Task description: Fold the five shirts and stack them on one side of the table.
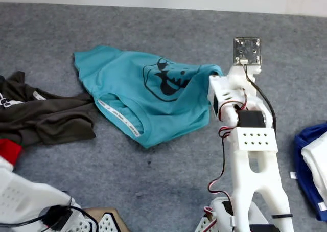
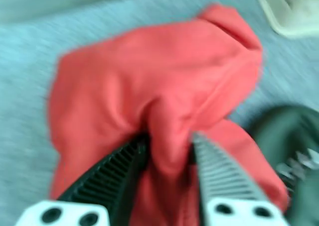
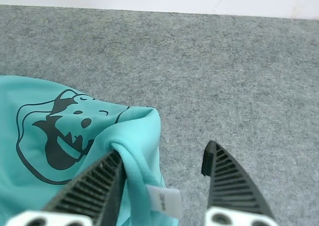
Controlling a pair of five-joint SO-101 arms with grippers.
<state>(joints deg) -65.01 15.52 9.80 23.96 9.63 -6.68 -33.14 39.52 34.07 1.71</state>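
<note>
Shirts lie scattered on a grey, carpet-like worktop [image 1: 168,165]. From above, a teal shirt [image 1: 148,96] sits crumpled near the middle, with a dark printed design facing up.

To the left of the teal shirt, just beside it, lies a dark shirt [image 1: 46,114] in a loose heap. Further left of the teal shirt and nearer the arms, a red shirt [image 1: 7,149] peeks in at the edge of the high view. Well to the right of the teal shirt, a blue shirt [image 1: 306,160] lies at the opposite edge with a white garment [image 1: 319,165] resting on it.

The white right arm [image 1: 253,140] stands at the teal shirt's right-hand edge. Its wrist view shows the right fingers [image 3: 94,186] spread wide apart. One finger touches a raised fold of the teal shirt, next to a white label [image 3: 164,203], and the other hangs over bare worktop.

The left arm [image 1: 25,201] is well apart from the teal shirt, beyond the dark shirt. Its wrist view shows the left fingers [image 2: 219,176] partly open around a bunched ridge of the red shirt, with the dark shirt close by.
</note>
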